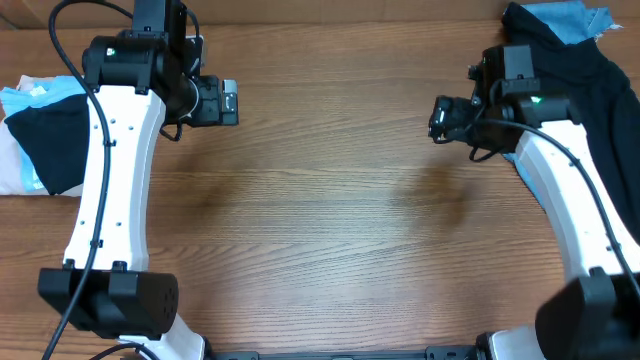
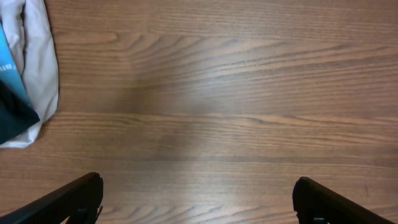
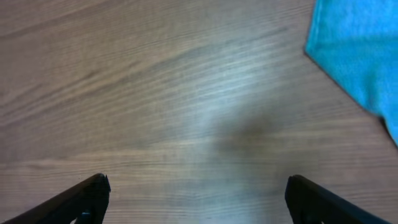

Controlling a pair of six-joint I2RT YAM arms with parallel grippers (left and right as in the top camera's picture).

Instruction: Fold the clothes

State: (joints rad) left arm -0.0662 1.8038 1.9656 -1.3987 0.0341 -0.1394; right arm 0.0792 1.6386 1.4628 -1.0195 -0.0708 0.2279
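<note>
A black garment (image 1: 598,70) lies crumpled at the table's far right edge, partly behind the right arm; no logo shows on it. My left gripper (image 1: 232,101) is open and empty over bare wood at the back left; in the left wrist view (image 2: 196,190) only table lies between its fingers. My right gripper (image 1: 437,118) is open and empty over bare wood, left of the black garment; in the right wrist view (image 3: 196,190) its fingers are wide apart with nothing between them.
A blue cloth (image 1: 565,20) lies under the black garment at the back right and shows in the right wrist view (image 3: 360,56). At the left edge is a pile of white (image 1: 12,165), light-blue (image 1: 30,95) and dark (image 1: 50,145) fabric, also visible in the left wrist view (image 2: 37,62).
</note>
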